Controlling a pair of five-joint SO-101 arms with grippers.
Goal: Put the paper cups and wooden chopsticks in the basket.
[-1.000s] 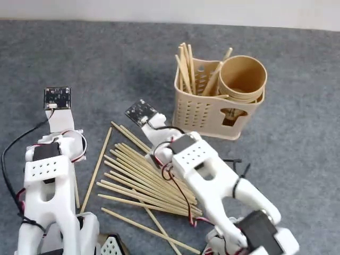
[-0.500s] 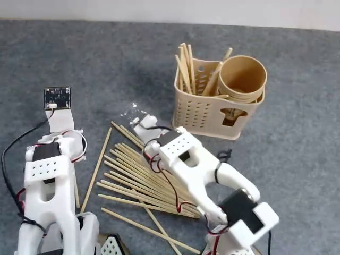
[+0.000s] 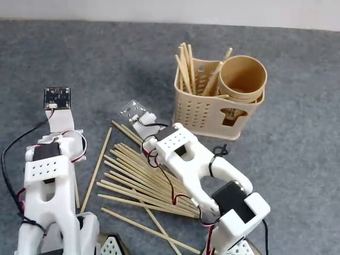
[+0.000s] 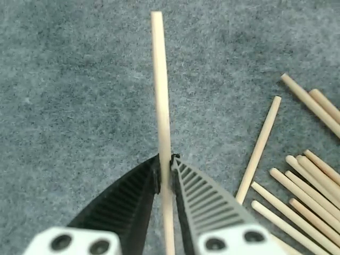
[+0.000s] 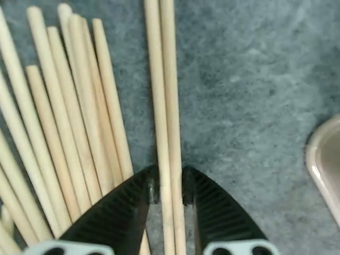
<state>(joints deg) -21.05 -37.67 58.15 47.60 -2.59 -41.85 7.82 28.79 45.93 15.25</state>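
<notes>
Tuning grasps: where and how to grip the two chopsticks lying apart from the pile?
Put the right claw across both shafts, straight down from above. The pair lies flat, side by side and touching; bare carpet on one side and a thin gap to the pile leave room.

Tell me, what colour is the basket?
Pale beige, with rows of little holes; the high view shows the basket best.

High view looks down; wrist views (close) share chopsticks (image 3: 133,178).
</notes>
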